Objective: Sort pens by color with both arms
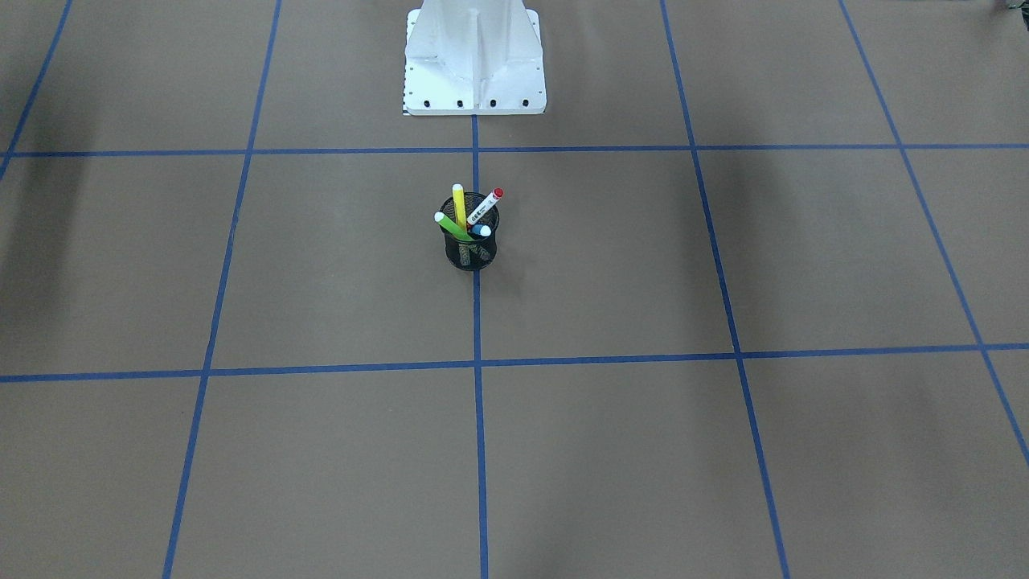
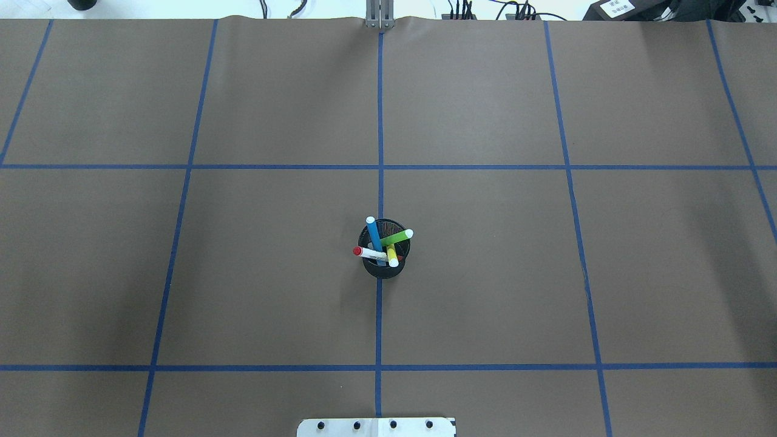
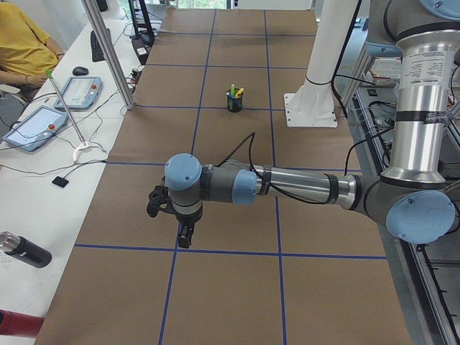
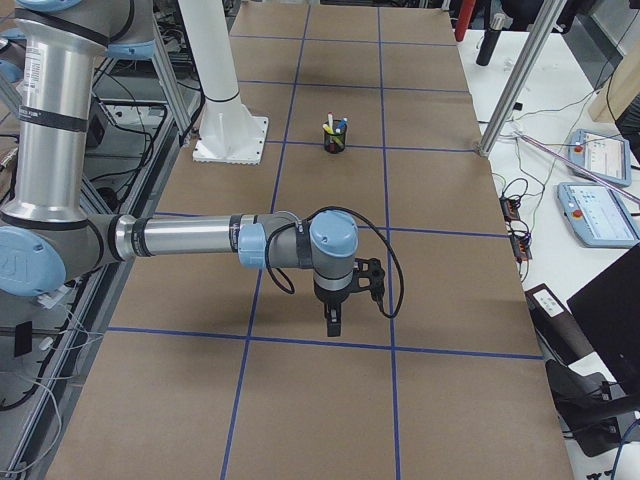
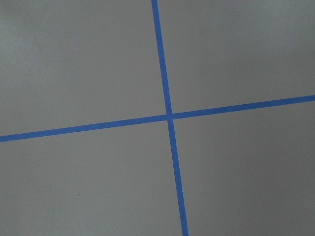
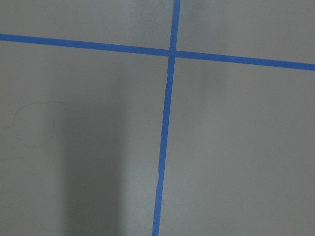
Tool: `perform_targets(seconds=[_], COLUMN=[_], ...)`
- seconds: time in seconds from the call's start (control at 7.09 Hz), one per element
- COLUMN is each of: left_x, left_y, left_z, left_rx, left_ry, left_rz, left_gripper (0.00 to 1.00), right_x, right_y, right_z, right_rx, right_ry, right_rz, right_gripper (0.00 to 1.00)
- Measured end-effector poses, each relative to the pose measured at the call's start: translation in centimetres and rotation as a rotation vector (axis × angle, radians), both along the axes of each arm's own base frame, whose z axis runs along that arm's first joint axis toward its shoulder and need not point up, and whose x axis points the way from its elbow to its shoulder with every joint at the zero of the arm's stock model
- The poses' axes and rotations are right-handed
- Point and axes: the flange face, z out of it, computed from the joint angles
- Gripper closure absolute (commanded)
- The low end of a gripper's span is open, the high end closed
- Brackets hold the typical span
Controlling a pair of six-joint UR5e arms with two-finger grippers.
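Observation:
Four pens stand together in a black mesh cup (image 2: 384, 268) at the table's middle: blue (image 2: 374, 237), white with red ends (image 2: 368, 253), green (image 2: 397, 237) and yellow (image 2: 392, 256). The front-facing view shows the cup (image 1: 471, 251) too. Both arms are far from it and show only in the side views. My left gripper (image 3: 185, 233) hangs over a tape crossing in the left view. My right gripper (image 4: 333, 322) hangs over a tape line in the right view. I cannot tell whether either is open or shut. The wrist views show only bare mat and tape.
The white base pedestal (image 1: 474, 64) stands behind the cup. Blue tape lines (image 2: 379, 167) divide the brown mat into squares. A side table with tablets (image 3: 36, 126) and a black bottle (image 3: 25, 250) lies beyond my left arm, where a person in yellow (image 3: 21, 43) sits.

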Motion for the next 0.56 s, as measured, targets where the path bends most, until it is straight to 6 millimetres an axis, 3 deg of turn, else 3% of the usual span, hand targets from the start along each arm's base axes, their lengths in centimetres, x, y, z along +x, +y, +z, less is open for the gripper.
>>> perform_targets(seconds=[0.56], left_x=[0.0], left_y=[-0.2], left_z=[-2.3], left_rx=[0.044], left_ry=[0.001], left_rz=[0.001], left_gripper=[0.0], right_x=[0.0], right_y=[-0.4], right_z=[-0.7], right_rx=[0.099], right_ry=[-0.005], right_rz=[-0.003], right_gripper=[0.0])
